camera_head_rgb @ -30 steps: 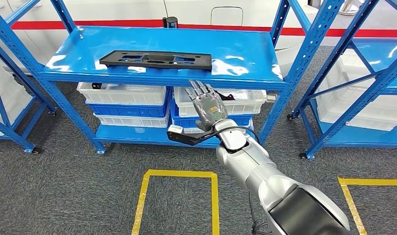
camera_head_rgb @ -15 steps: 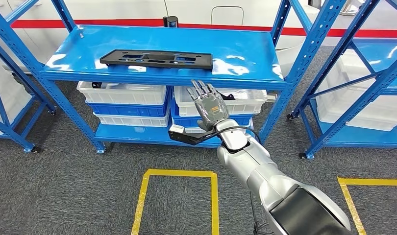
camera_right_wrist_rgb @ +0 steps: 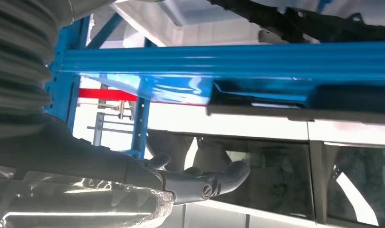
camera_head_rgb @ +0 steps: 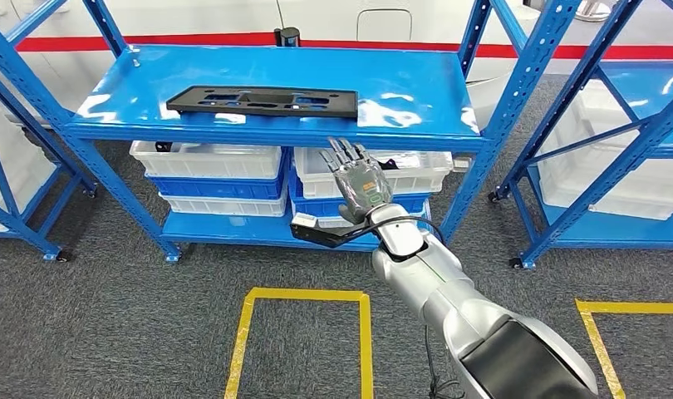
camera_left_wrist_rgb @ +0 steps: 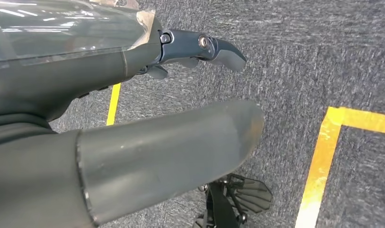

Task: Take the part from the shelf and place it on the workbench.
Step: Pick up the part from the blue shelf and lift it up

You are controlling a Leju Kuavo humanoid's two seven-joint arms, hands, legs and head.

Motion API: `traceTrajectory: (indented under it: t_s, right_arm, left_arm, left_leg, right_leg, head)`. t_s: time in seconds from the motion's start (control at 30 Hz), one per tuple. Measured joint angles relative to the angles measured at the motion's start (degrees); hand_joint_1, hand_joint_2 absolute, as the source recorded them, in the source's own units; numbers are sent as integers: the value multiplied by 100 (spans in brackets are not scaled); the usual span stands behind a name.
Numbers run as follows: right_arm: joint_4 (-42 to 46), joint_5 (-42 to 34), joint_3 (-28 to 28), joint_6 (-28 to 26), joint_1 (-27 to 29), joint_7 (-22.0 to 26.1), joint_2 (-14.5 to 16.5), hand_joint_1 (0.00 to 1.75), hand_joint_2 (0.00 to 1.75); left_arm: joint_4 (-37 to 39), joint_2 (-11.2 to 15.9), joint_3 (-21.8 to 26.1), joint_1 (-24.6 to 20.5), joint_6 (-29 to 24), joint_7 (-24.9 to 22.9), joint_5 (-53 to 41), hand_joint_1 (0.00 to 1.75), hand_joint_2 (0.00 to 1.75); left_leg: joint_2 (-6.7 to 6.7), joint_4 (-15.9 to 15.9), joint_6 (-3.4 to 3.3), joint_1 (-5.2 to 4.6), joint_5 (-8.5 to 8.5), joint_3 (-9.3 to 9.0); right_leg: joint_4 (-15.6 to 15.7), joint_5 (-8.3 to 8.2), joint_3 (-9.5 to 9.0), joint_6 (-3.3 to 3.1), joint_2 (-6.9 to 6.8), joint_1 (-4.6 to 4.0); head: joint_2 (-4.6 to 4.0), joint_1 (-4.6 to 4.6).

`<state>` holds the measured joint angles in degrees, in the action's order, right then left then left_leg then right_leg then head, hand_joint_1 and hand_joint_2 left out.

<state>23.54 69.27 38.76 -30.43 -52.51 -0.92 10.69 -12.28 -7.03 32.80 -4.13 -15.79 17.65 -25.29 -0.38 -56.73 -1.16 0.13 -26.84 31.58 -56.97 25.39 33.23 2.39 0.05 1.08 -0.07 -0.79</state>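
Observation:
A long flat black part [camera_head_rgb: 262, 100] with cut-outs lies on the top board of the blue shelf [camera_head_rgb: 416, 91], towards its front left. My right hand [camera_head_rgb: 358, 181] is raised in front of the shelf's front edge, below and to the right of the part, fingers spread and holding nothing. In the right wrist view the same hand [camera_right_wrist_rgb: 200, 183] shows beneath the blue shelf edge [camera_right_wrist_rgb: 228, 61], with the black part [camera_right_wrist_rgb: 295, 21] beyond it. My left hand [camera_left_wrist_rgb: 200, 47] hangs over the grey carpet, holding nothing.
White and blue bins [camera_head_rgb: 208, 170] are stacked on the lower shelf boards. More blue racks stand at the left [camera_head_rgb: 17, 166] and at the right [camera_head_rgb: 599, 141]. Yellow tape [camera_head_rgb: 304, 295] marks squares on the grey carpet in front of the shelf.
My right hand has shifted slightly to the right and a little lower before the shelf edge. The part has not moved.

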Motion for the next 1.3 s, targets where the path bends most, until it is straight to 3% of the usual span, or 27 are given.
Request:
traceTrajectory:
  t_s: [0.07,0.13,0.23,0.27,0.3,0.33,0.4,0.43,0.47,0.6,0.67,0.73,0.77,0.8,0.83,0.9,0.97,1.03,1.13,1.23,1.27,1.3]
  right_arm:
    - [4,19,-13,8,-3,0,-1,0,175]
    - [13,38,-24,10,-16,2,12,0,175]
    - [17,66,-27,17,-8,11,33,0,175]
    - [17,70,-27,20,4,13,35,0,175]
    - [17,71,-27,22,16,15,37,0,175]
    - [17,72,-27,23,21,16,39,0,175]
    - [17,78,-29,26,14,16,45,0,175]
    - [17,81,-31,32,0,16,47,0,175]
    - [17,83,-35,37,-11,15,47,0,175]
    - [31,105,-82,39,-40,15,38,0,175]
    - [45,117,-113,37,-60,15,31,0,175]
    - [46,123,-127,38,-54,15,10,0,175]
    - [46,125,-129,38,-39,15,-5,0,175]
    - [46,127,-130,38,-24,15,-19,0,175]
    - [46,128,-131,38,-16,15,-28,0,175]
    - [46,136,-134,38,-21,15,-33,0,175]
    - [46,149,-137,39,-40,15,-30,0,175]
    - [46,160,-138,44,-52,15,-26,0,175]
    - [48,179,-144,51,-64,15,-4,0,175]
    - [47,196,-153,61,-72,15,35,0,175]
    - [46,203,-154,65,-69,15,40,0,175]
    - [46,212,-154,68,-66,16,41,0,175]
  left_arm:
    - [-1,3,3,-2,5,9,1,0,0]
    - [-2,5,8,-6,6,18,1,0,0]
    - [-2,3,35,1,7,31,0,0,0]
    - [-1,3,48,6,7,31,0,0,0]
    - [-1,4,61,10,7,31,1,0,0]
    - [0,5,72,12,5,32,1,0,0]
    - [1,10,87,11,2,35,1,0,0]
    - [1,11,91,7,2,37,0,0,0]
    - [2,12,93,2,4,38,0,0,0]
    - [1,8,99,-8,28,36,-4,0,0]
    - [0,9,101,-18,40,36,-19,0,0]
    - [0,13,104,-30,49,36,-38,0,0]
    - [1,13,106,-33,54,35,-43,0,0]
    - [1,12,107,-31,57,34,-45,0,0]
    - [2,10,109,-29,60,34,-46,0,0]
    - [2,6,112,-29,63,34,-46,0,0]
    - [2,3,119,-35,62,36,-45,0,0]
    - [2,1,132,-37,62,39,-45,0,0]
    - [1,9,142,-39,61,55,-44,0,0]
    - [0,12,148,-38,62,60,-45,0,0]
    - [0,13,150,-36,61,59,-46,0,0]
    - [0,16,153,-34,61,58,-46,0,0]
  left_leg:
    - [10,-16,67,38,-32,9]
    - [19,-295,133,71,-178,141]
    - [20,-1371,203,99,-568,769]
    - [21,-1612,213,103,-581,959]
    - [21,-1639,212,105,-471,1051]
    - [22,-1441,202,105,-255,1027]
    - [23,-681,157,99,241,741]
    - [24,-363,126,86,364,592]
    - [24,-176,99,70,406,499]
    - [24,-71,-9,53,344,416]
    - [25,-35,-80,68,325,372]
    - [21,-34,-133,57,294,349]
    - [15,-34,-146,51,279,334]
    - [7,-35,-150,45,263,313]
    - [0,-35,-148,40,245,285]
    - [-11,-36,-122,34,203,221]
    - [-16,-53,-71,10,149,187]
    - [-14,-64,-17,2,112,184]
    - [0,-231,72,56,-6,262]
    - [9,-1170,174,100,-463,733]
    - [12,-1475,203,117,-557,916]
    - [17,-1618,226,134,-549,1031]
  right_leg:
    - [12,1,-11,-122,7,-1]
    - [32,11,-60,-218,14,22]
    - [35,66,-122,-306,16,14]
    - [34,89,-143,-314,19,7]
    - [33,118,-175,-312,24,3]
    - [33,151,-219,-300,29,1]
    - [37,226,-311,-261,36,-5]
    - [37,258,-337,-234,38,-20]
    - [41,278,-346,-206,38,-36]
    - [-5,357,-315,-106,30,-60]
    - [-483,539,-48,-104,23,-59]
    - [-1308,775,440,-128,23,-54]
    - [-1619,827,655,-118,23,-54]
    - [-1735,792,776,-91,23,-55]
    - [-1598,656,772,-51,22,-54]
    - [-784,231,470,8,16,-56]
    - [-121,-56,188,-32,11,-80]
    - [5,-108,133,-116,13,-102]
    - [55,-131,76,-234,19,-31]
    - [74,-111,20,-301,17,-10]
    - [72,-105,13,-306,17,-11]
    - [70,-96,8,-306,18,-9]
  head:
    - [0,-1]
    - [0,-25]
    - [0,-58]
    - [0,-60]
    - [0,-60]
    - [0,-61]
    - [0,-58]
    - [0,-58]
    - [0,-57]
    - [0,-55]
    - [0,-43]
    - [0,-33]
    - [0,-32]
    - [0,-28]
    - [0,-26]
    - [0,-20]
    - [0,-22]
    - [0,-28]
    - [0,-37]
    - [0,-68]
    - [0,-68]
    - [0,-69]
